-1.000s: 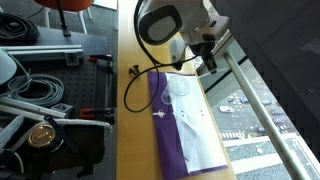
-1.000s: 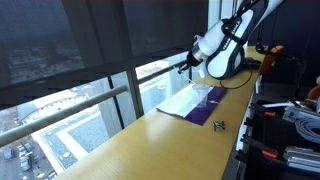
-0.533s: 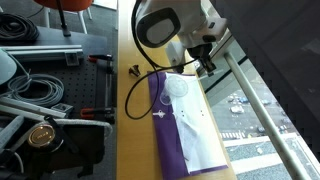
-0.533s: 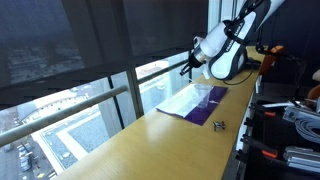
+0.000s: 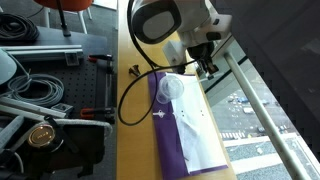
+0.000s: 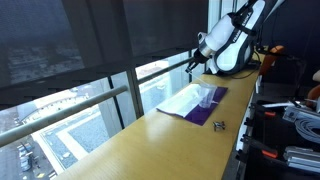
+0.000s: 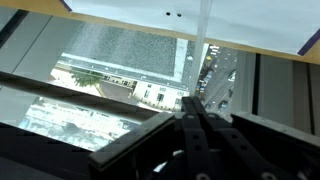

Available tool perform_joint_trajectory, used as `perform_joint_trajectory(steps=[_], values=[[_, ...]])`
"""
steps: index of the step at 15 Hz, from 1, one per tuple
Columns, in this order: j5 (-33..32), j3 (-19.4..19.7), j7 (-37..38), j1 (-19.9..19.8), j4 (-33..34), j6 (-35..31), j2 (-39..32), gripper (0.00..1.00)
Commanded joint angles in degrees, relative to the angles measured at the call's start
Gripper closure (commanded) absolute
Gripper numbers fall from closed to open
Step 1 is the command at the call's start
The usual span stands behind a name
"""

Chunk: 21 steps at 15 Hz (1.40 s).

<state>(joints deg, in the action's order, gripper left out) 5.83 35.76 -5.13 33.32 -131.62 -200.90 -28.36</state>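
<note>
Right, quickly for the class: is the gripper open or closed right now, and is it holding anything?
Gripper: closed, fingers pressed together; whether anything thin is pinched between them cannot be told.

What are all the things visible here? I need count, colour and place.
table: one, light wood, along the window
purple cloth: one, purple, on the table
white sheet: one, white, on the purple cloth
cable: one, black, looped beside the cloth
clamps: two, black and red, at the table's edge
small object: one, dark, beside the cloth
robot arm: one, white, above the table
fingers: two, black, shut, past the table's window edge
</note>
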Motion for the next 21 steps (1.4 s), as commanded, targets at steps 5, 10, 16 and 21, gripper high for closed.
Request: perform_joint_trajectory(steps=[5,10,16,21], values=[[0.24,3.71,-3.82,3.63,-3.29,-4.67,3.33,1.00],[16.23,18.64,-6.67,19.05,-3.20,-2.38,-3.49,1.00],[30.52,26.71,-2.14,29.80,-7.64,-0.83,-7.35,1.00],[23.53,22.17,-4.67,29.07,-8.35,-8.01,-7.06,1.00]])
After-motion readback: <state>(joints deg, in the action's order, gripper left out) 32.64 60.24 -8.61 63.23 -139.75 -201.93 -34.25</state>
